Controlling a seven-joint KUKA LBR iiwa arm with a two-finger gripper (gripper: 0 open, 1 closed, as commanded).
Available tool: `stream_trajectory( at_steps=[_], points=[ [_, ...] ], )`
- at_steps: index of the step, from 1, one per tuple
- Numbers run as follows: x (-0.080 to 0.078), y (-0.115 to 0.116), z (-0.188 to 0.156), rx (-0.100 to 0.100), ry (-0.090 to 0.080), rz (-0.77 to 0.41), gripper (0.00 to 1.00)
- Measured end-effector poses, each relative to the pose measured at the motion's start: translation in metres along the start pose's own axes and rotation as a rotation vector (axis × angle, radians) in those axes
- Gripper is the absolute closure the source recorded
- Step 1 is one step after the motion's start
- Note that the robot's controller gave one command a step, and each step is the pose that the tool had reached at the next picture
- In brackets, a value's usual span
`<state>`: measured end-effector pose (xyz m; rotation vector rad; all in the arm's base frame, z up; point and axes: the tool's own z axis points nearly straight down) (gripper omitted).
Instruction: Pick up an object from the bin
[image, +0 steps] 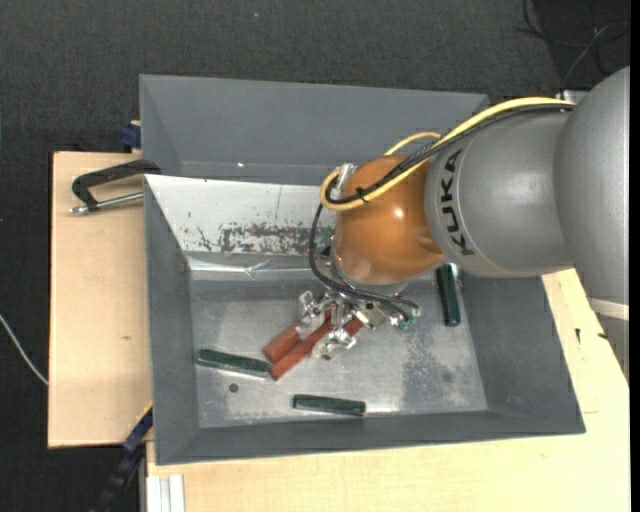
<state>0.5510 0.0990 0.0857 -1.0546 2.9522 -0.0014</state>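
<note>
Reddish-brown bar (288, 351): oblong, apparently two strips side by side. Lies flat and diagonal on the bin floor (440, 370). Upper end meets the gripper (338, 328); lower end extends to the gripper's lower left. Grip on it not discernible.

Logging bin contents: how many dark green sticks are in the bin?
3: left stick on the floor's left side, front stick at bottom middle, right stick beside the arm. Others may hide under the arm.

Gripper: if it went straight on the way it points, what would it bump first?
Probably the pair of red-brown rectangular blocks lying just beneath the gripper; the gap between them is unclear.
</note>
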Motion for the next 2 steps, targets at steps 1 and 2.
stream_trajectory(
  at_steps=[1, 2],
  points=[
    [0.0, 0.0, 0.0, 0.0, 0.0, 0.0, 1.0],
    [-0.018, 0.001, -0.116, -0.002, -0.001, -0.027, 1.0]
  ],
)
